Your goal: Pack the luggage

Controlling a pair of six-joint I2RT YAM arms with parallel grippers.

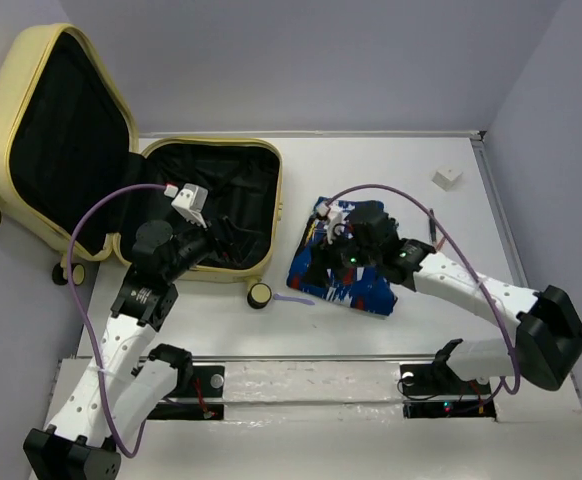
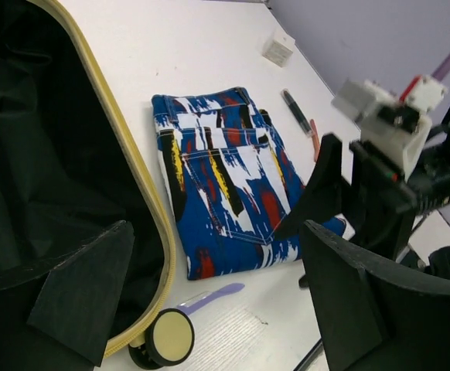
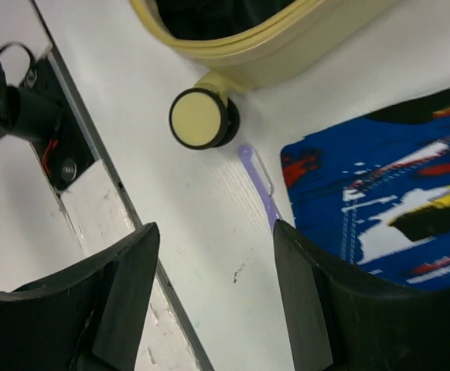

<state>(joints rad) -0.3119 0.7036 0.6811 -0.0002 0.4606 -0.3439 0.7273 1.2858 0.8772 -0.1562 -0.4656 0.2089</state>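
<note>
The pale-yellow luggage point(image 1: 1, 120) lies open at the left, its black-lined lid propped up and its base flat on the table. A folded blue-white-red patterned garment point(image 1: 356, 285) lies on the table to the right of the base. My left gripper point(image 1: 229, 235) is open and empty over the base's right side; in the left wrist view point(image 2: 217, 255) it looks across the yellow rim point(image 2: 124, 147) at the garment point(image 2: 217, 178). My right gripper point(image 1: 333, 262) is open and empty above the garment's near-left corner point(image 3: 395, 201). In its wrist view the right gripper point(image 3: 216, 247) shows bare table between its jaws.
A lilac strip point(image 1: 296, 299) lies beside a cream caster wheel point(image 1: 260, 295) in front of the garment. A small white cube point(image 1: 446, 178) and a dark pen point(image 1: 432, 228) lie at the right back. Purple cables loop over both arms. Walls close off the left, the back and the right.
</note>
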